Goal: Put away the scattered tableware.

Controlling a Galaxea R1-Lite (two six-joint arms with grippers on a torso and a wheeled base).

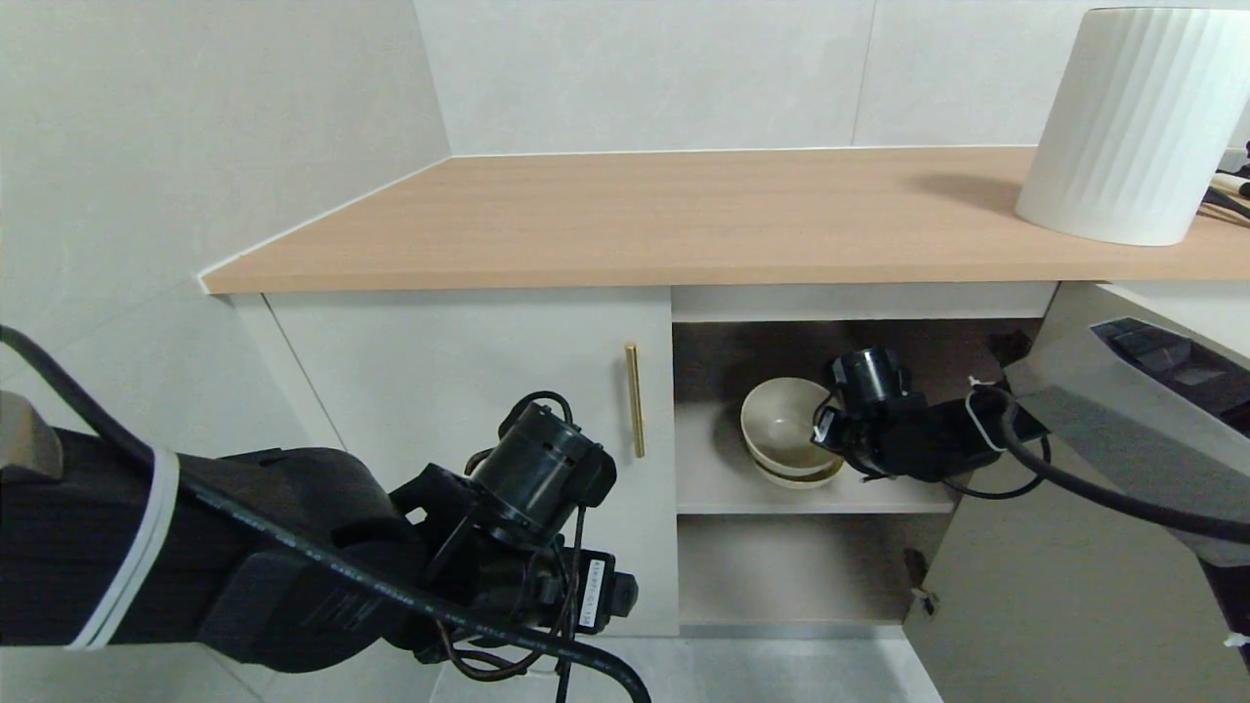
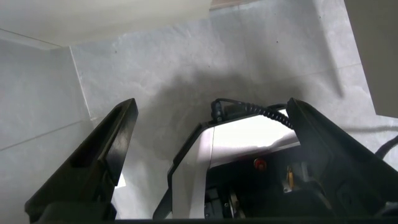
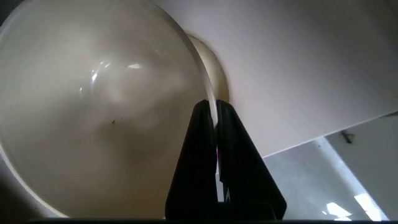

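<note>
A small white label [image 1: 593, 597] sat on the wrist of the left arm [image 1: 293, 576], its print too small to make out; no other writing could be read.

The right end effector [image 1: 818, 436] reached into the open right half of the cabinet [image 1: 469, 391] and was pinched shut on the rim of a cream bowl [image 1: 781, 425]. In the right wrist view its two dark fingers [image 3: 202, 162] met with only the thin edge of the cream bowl [image 3: 106, 112] between them, one finger inside the rim and one outside. The cream bowl was tilted, with its opening turned toward the front of the cabinet. It rested in a lower bowl [image 1: 793, 477] of the same colour that stood on the upper shelf [image 1: 723, 488]. The edge of that lower bowl [image 3: 211, 65] showed just behind the gripped rim.

The left end effector [image 2: 211, 109] hung low in front of the closed left door, pointing down at the tiled floor [image 2: 249, 56]. Its fingers [image 2: 112, 149] were spread wide with nothing between them.

The closed door carried an upright brass handle [image 1: 633, 400]. The right door [image 1: 1025, 596] stood swung open. On the wooden surface [image 1: 635, 215] above, a white ribbed container [image 1: 1123, 127] stood near the right end.
</note>
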